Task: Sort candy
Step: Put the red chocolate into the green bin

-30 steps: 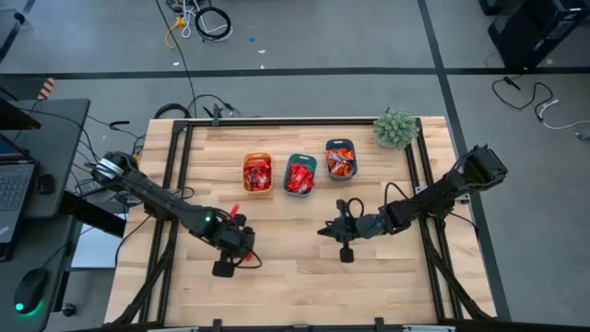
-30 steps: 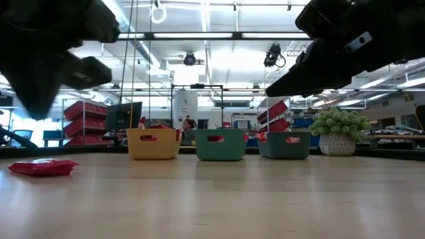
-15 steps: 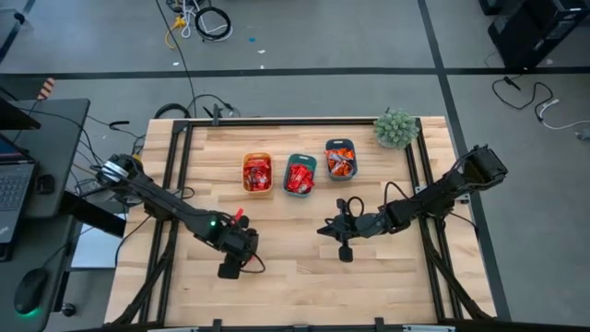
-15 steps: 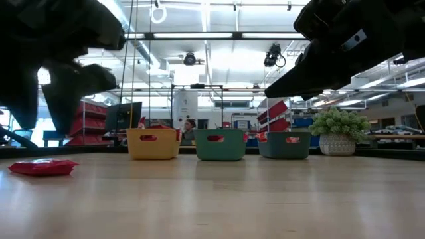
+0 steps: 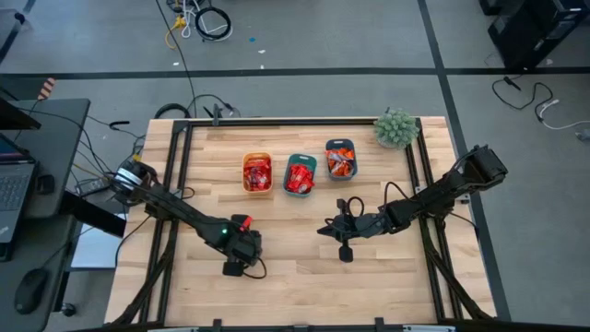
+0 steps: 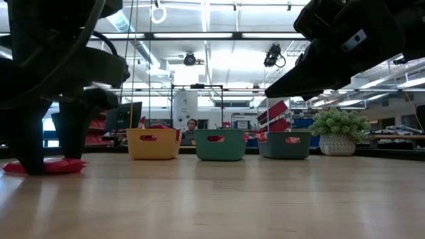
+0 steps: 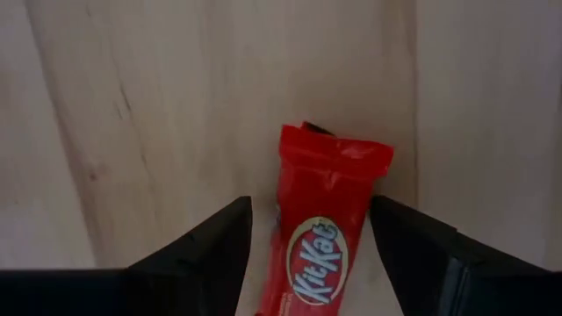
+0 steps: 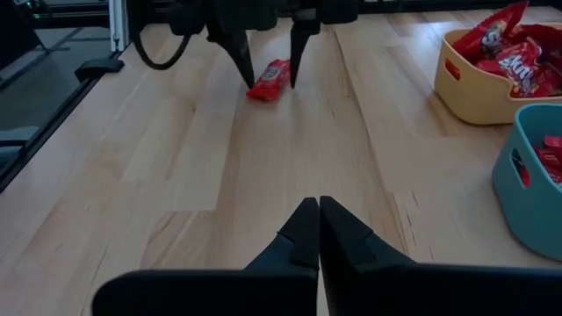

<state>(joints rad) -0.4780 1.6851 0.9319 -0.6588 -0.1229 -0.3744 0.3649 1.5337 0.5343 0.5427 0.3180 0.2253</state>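
Our left gripper (image 7: 307, 233) stands spread wide over the desk (image 5: 295, 277), pointing down, with one red wrapped candy (image 7: 327, 228) lying flat between its two fingers (image 7: 206, 250). In the left wrist view the fingers flank the wrapper on either long side without yet pressing it, and in the low view their tips reach down to the desk on either side of the candy (image 6: 45, 166).

We judge this candy to be light, thin and slick in its shiny wrapper, with a stiffer bar inside and soft crimped ends. We would take it across the narrow width at mid-length, where the bar gives the fingers something firm; the loose ends would likely crumple or slip out. Because it lies so flat, the fingertips need to come right down to the wood before closing.

Further along from that gripper, towards the far side of the desk, sit the yellow-orange bin (image 5: 257, 172), then two teal bins (image 5: 300, 174), the first two already holding red candies and the last orange ones.

Rightmost, our right gripper (image 8: 313, 230) waits low above the desk with its fingers pressed together, holding nothing.
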